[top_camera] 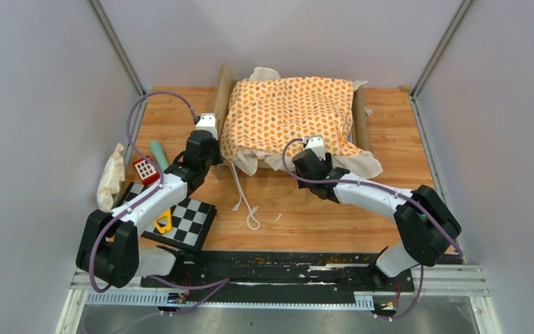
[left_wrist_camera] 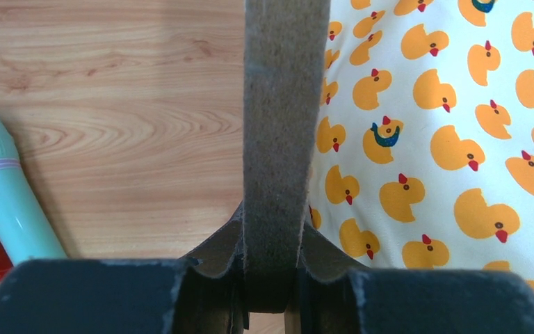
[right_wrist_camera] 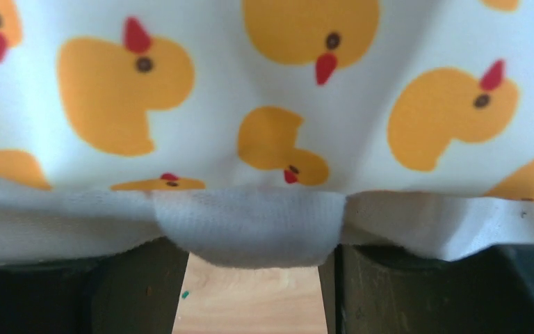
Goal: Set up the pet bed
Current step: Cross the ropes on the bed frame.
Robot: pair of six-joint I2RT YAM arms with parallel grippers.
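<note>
Light-wood pet bed (top_camera: 223, 83) stands upright, far centre, mostly covered.

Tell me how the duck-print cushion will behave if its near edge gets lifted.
Probably floppy: the cushion drapes and wrinkles over the pet bed, its cream hem sagging by the right gripper. Likely light for its size, being soft cloth. The loose ties trailing on the table may drag.

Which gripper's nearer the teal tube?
Left. The left gripper clamps the pet bed's end board just right of the teal tube; the right gripper sits at the cushion's near edge, farther right.
</note>
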